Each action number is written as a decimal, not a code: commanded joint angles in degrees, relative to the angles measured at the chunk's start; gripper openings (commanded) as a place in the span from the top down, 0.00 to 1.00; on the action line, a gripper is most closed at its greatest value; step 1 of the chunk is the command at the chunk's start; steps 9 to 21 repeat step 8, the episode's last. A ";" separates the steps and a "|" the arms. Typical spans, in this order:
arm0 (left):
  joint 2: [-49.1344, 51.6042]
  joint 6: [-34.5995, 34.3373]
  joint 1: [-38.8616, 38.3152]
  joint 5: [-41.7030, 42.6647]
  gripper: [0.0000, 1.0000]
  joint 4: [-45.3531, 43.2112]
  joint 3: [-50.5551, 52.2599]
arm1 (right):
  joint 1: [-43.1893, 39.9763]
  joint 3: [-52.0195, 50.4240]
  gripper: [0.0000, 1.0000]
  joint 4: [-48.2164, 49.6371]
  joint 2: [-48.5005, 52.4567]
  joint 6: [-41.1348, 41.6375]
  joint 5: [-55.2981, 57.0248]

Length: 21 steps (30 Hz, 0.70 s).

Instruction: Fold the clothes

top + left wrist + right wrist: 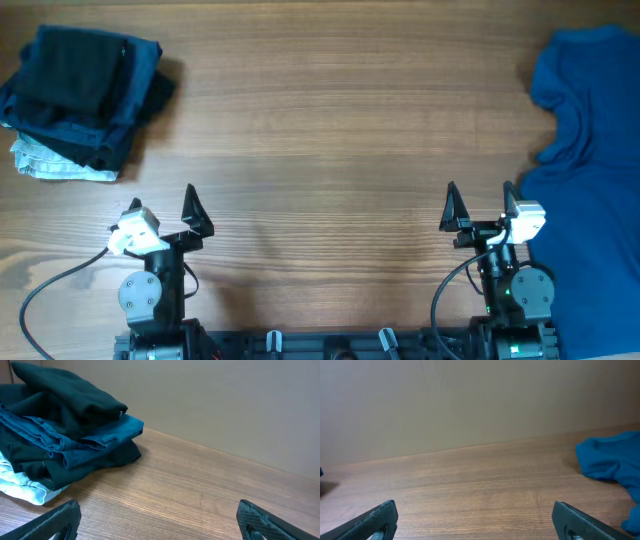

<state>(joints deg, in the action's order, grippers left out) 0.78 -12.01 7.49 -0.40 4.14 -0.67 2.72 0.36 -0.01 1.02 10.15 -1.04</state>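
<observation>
A stack of folded clothes (pixel 80 95) lies at the table's far left: dark pieces over blue ones, with a pale piece at the bottom. In the left wrist view the stack (pixel 65 425) fills the upper left. A royal-blue shirt (pixel 590 150) lies crumpled and spread along the right edge, and its near fold (pixel 612 462) shows in the right wrist view. My left gripper (pixel 163 205) (pixel 159 512) hovers open near the front edge, right of and below the stack, holding nothing. My right gripper (pixel 481 200) (pixel 474 512) is open too, just left of the blue shirt.
The wooden table (pixel 330 130) stretches between the stack and the blue shirt. A plain wall (pixel 470 400) rises behind its far edge. Both arm bases and their cables sit along the front edge (pixel 330 345).
</observation>
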 commanded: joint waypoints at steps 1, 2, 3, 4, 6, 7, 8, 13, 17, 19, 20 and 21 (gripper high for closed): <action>-0.61 1.31 -0.35 -0.55 0.00 -0.04 0.31 | -0.35 -0.07 0.00 0.31 -0.26 -0.79 -0.28; -0.61 1.33 -0.35 -0.55 0.00 -0.04 0.31 | -0.35 -0.07 0.00 0.31 -0.26 -0.79 -0.28; -0.61 1.33 -0.35 -0.55 0.00 -0.04 0.31 | -0.35 -0.07 0.00 0.31 -0.26 -0.79 -0.28; -0.61 1.31 -0.35 -0.55 0.00 -0.04 0.31 | -0.35 -0.07 0.00 0.31 -0.26 -0.76 -0.28; -0.61 1.33 -0.35 -0.55 0.00 -0.04 0.31 | -0.35 -0.07 0.00 0.31 -0.26 -0.79 -0.28; -0.61 1.33 -0.35 -0.55 0.00 -0.04 0.31 | -0.35 -0.07 0.00 0.31 -0.26 -0.76 -0.28; -0.61 1.33 -0.35 -0.55 0.00 -0.04 0.31 | -0.35 -0.07 0.01 0.31 -0.26 -0.76 -0.28; -0.61 1.33 -0.35 -0.55 0.00 -0.04 0.31 | -0.35 -0.07 0.01 0.31 -0.26 -0.76 -0.28; -0.61 1.33 -0.35 -0.55 0.00 -0.04 0.31 | -0.35 -0.07 0.01 0.31 -0.26 -0.76 -0.28; -0.61 1.33 -0.35 -0.55 0.00 -0.04 0.31 | -0.35 -0.07 0.01 0.31 -0.26 -0.76 -0.28; -0.61 1.33 -0.35 -0.55 0.00 -0.04 0.31 | -0.35 -0.07 0.01 0.31 -0.26 -0.76 -0.28; -0.61 1.33 -0.35 -0.55 0.00 -0.04 0.31 | -0.35 -0.07 0.01 0.31 -0.26 -0.76 -0.28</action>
